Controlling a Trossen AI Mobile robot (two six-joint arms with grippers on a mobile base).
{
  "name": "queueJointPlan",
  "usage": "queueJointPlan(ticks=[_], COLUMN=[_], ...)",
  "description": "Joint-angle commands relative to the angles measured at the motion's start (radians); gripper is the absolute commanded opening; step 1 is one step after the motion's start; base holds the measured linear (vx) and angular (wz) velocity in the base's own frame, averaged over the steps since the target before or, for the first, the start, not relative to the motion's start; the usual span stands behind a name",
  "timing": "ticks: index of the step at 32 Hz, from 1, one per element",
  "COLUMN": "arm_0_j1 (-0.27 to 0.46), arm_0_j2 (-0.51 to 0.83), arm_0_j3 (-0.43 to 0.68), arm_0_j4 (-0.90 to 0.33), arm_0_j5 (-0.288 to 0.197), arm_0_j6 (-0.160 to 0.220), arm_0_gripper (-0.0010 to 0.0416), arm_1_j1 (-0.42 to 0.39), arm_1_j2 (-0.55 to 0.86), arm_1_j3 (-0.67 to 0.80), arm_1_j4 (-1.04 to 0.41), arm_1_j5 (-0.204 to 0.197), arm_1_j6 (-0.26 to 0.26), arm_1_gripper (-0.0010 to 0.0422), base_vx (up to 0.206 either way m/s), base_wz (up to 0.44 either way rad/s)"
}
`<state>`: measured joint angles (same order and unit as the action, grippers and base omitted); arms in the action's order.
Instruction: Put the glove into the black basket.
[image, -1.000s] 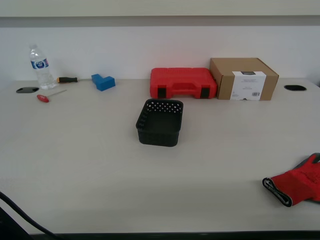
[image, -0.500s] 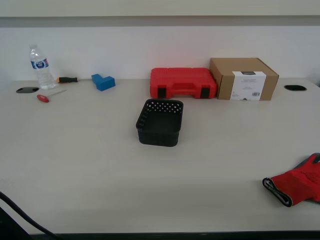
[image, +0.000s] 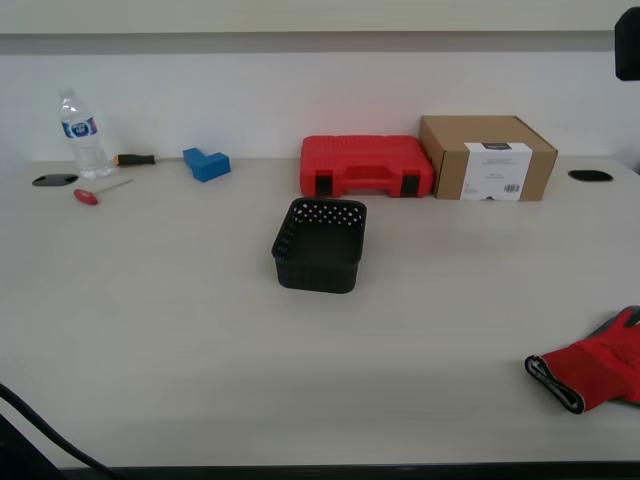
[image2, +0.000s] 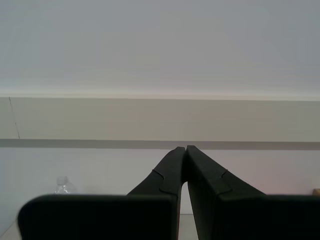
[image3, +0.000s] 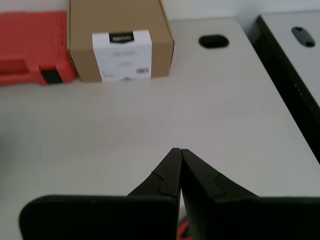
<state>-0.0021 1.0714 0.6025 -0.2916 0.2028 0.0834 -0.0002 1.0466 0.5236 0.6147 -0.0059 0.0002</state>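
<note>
The red glove (image: 600, 368) lies flat near the table's front edge at the exterior view's right, its black-edged cuff towards the middle. The black basket (image: 320, 245) stands open in the middle of the table, far from the glove. My first gripper (image3: 179, 151) is shut and empty, held above the bare table in front of the cardboard box. A sliver of red (image3: 183, 231) shows under its fingers; I cannot tell what it is. My second gripper (image2: 185, 148) is shut and empty, pointing at the back wall. A dark arm part (image: 628, 42) shows in the exterior view's top right corner.
A red tool case (image: 366, 165) and a cardboard box (image: 488, 157) stand at the back behind the basket; both show in the first wrist view, case (image3: 30, 45) and box (image3: 120, 42). A water bottle (image: 80, 135), two screwdrivers (image: 133, 158) and a blue block (image: 206, 163) lie back left.
A dark arm part has come into the exterior view's top right corner. The glove, the basket and the other things have not moved.
</note>
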Motion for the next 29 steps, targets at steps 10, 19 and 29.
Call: queueJointPlan(ticks=[10,19,29], arm_0_j1=[-0.051,-0.058,-0.106], arm_0_j2=[0.402,0.541,0.54], arm_0_j3=[0.028,0.182,0.222], arm_0_j4=[-0.131,-0.355,-0.545], arm_0_j5=[-0.179,-0.187,-0.342], arm_0_j6=[0.045,0.026,-0.025], arm_0_gripper=[0.0001,0.0001,0.0001], arm_1_j1=[0.0,0.0,0.0], arm_1_j2=[0.0,0.0,0.0], arm_1_j3=[0.0,0.0,0.0], arm_1_j4=[0.002,0.0,0.0], arm_1_j5=[-0.002,-0.001,-0.002], arm_1_j6=[0.0,0.0,0.0], arm_1_gripper=[0.0,0.0,0.0], base_vx=[0.0,0.0,0.0], base_wz=[0.0,0.0,0.0])
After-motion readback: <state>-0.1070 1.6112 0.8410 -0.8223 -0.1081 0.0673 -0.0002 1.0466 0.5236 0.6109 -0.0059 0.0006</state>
